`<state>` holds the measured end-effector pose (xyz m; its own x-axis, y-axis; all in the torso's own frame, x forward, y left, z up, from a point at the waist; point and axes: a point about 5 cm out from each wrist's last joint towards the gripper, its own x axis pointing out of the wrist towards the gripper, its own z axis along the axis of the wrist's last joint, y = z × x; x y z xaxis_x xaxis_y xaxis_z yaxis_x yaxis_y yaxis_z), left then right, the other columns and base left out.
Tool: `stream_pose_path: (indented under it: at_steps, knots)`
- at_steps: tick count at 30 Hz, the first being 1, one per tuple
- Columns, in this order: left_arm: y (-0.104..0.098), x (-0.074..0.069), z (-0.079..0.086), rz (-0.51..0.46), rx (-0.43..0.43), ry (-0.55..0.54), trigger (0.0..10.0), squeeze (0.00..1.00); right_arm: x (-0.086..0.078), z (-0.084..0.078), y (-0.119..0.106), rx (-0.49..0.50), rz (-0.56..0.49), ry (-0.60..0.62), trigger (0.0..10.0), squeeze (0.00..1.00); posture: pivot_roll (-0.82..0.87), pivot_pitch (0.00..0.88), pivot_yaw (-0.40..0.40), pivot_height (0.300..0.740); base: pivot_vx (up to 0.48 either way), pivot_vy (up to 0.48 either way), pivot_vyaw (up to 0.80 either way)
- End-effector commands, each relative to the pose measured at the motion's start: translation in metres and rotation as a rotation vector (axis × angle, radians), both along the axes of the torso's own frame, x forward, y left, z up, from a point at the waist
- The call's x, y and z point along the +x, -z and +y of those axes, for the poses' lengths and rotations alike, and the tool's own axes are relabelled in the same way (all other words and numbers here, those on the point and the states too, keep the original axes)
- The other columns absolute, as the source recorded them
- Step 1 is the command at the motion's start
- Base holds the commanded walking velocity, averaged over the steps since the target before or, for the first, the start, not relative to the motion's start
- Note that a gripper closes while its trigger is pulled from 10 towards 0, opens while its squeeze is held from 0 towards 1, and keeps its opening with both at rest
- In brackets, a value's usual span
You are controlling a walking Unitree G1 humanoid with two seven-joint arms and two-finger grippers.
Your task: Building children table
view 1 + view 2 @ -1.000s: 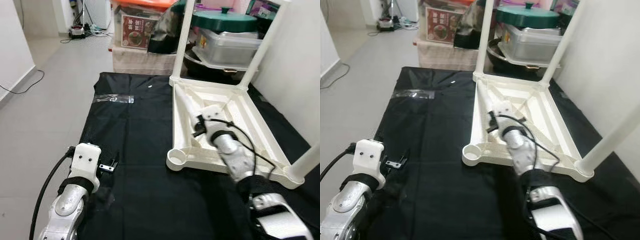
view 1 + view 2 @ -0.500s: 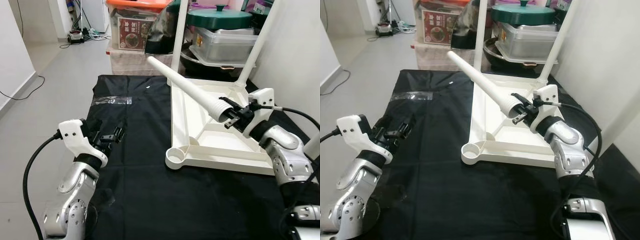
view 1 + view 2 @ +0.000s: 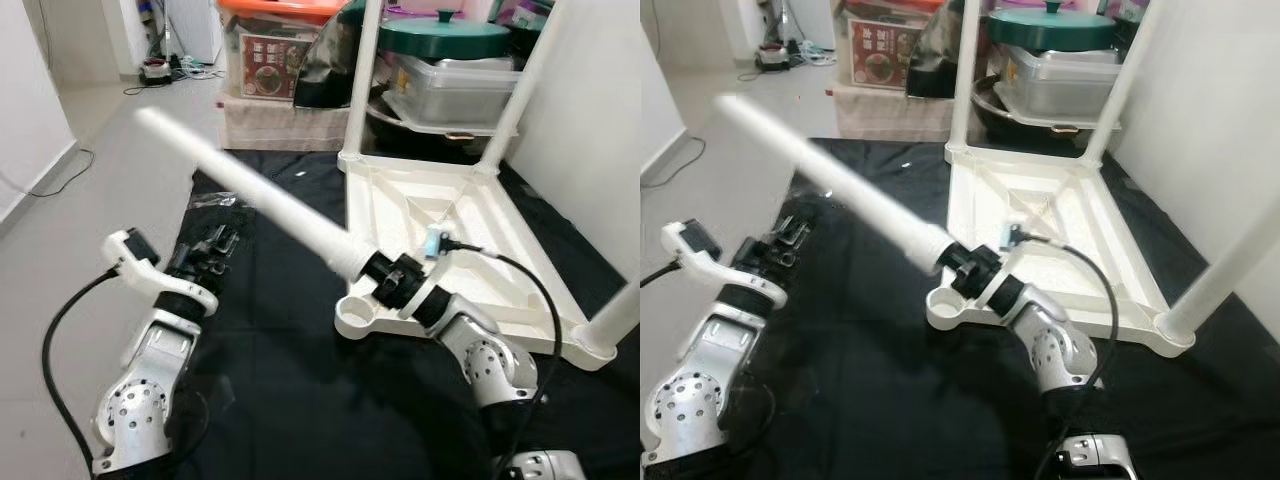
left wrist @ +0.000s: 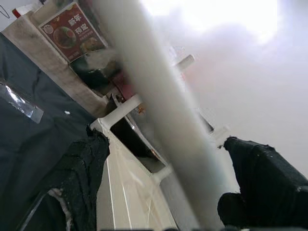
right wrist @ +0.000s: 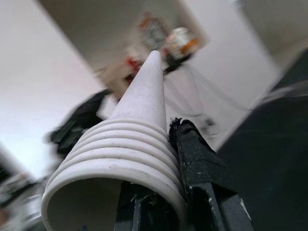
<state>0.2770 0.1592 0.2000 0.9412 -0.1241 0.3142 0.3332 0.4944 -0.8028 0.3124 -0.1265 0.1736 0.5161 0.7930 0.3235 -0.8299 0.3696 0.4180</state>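
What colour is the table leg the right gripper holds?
White, clearest in the left eye view: table leg, right gripper.

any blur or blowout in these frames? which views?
Left eye view: the loose white leg is smeared toward its far tip, the upturned table frame sharp. Left wrist view: that leg is a soft grey streak between the left gripper fingers, the wall blown out white. Right wrist view: the threaded end held by the right gripper is crisp, the background blurred.

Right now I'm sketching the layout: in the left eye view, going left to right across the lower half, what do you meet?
Left gripper → right gripper clamped on the loose table leg → upturned white table frame → its mounted near-right leg.
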Motion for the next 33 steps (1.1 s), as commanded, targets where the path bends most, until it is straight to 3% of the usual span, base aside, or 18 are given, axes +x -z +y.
stream_pose_path:
  at_steps: [1,4,9,12,15,20,21,23,24,27,33]
  knots:
    - [0.008,-0.001,-0.011,0.03,-0.139,0.022,10.0,0.0,-0.007,-0.003,-0.003,0.038,-0.003,-0.05,0.0,0.0,0.05,0.0,-0.089,0.74,0.0,0.0,0.0]
    - [0.007,0.0,-0.011,0.018,-0.166,0.061,10.0,0.0,-0.019,0.001,0.003,0.05,0.02,-0.161,0.0,0.0,0.05,0.0,-0.087,0.74,0.0,0.0,0.0]
    - [0.003,0.0,-0.012,-0.006,-0.179,0.094,10.0,0.0,-0.024,0.003,0.006,0.057,0.036,-0.217,0.0,0.0,0.05,0.0,-0.085,0.74,0.0,0.0,0.0]
    - [-0.017,-0.008,-0.01,-0.137,-0.235,0.174,10.0,0.0,-0.033,0.003,0.016,0.033,0.08,-0.335,0.0,0.0,0.06,0.0,-0.091,0.74,0.0,0.0,0.0]
    - [-0.017,-0.008,-0.01,-0.137,-0.235,0.174,10.0,0.0,-0.033,0.003,0.016,0.033,0.08,-0.335,0.0,0.0,0.06,0.0,-0.091,0.74,0.0,0.0,0.0]
    - [-0.029,-0.017,0.0,-0.245,-0.304,0.192,10.0,0.0,-0.036,0.002,0.018,0.028,0.109,-0.389,0.0,0.0,0.06,0.0,-0.104,0.74,0.0,0.0,0.0]
    - [-0.03,-0.021,0.001,-0.269,-0.318,0.203,2.0,0.0,-0.037,0.002,0.018,0.026,0.114,-0.402,0.0,0.0,0.06,0.0,-0.106,0.74,0.0,0.0,0.0]
    - [-0.03,-0.021,0.001,-0.269,-0.318,0.203,2.0,0.0,-0.037,0.002,0.018,0.026,0.114,-0.402,0.0,0.0,0.06,0.0,-0.106,0.74,0.0,0.0,0.0]
    - [-0.031,-0.025,0.0,-0.289,-0.332,0.218,0.0,0.0,-0.038,0.003,0.018,0.022,0.118,-0.412,0.0,0.0,0.06,0.0,-0.107,0.74,0.0,0.0,0.0]
    - [-0.03,-0.033,-0.004,-0.304,-0.324,0.245,0.0,0.0,-0.038,0.002,0.019,0.013,0.124,-0.423,0.0,0.0,0.07,0.0,-0.109,0.74,0.0,0.0,0.0]
    - [-0.029,-0.033,-0.003,-0.291,-0.326,0.227,0.0,0.0,-0.036,0.0,0.019,-0.001,0.121,-0.418,0.0,0.0,0.07,0.0,-0.11,0.74,0.0,0.0,0.0]
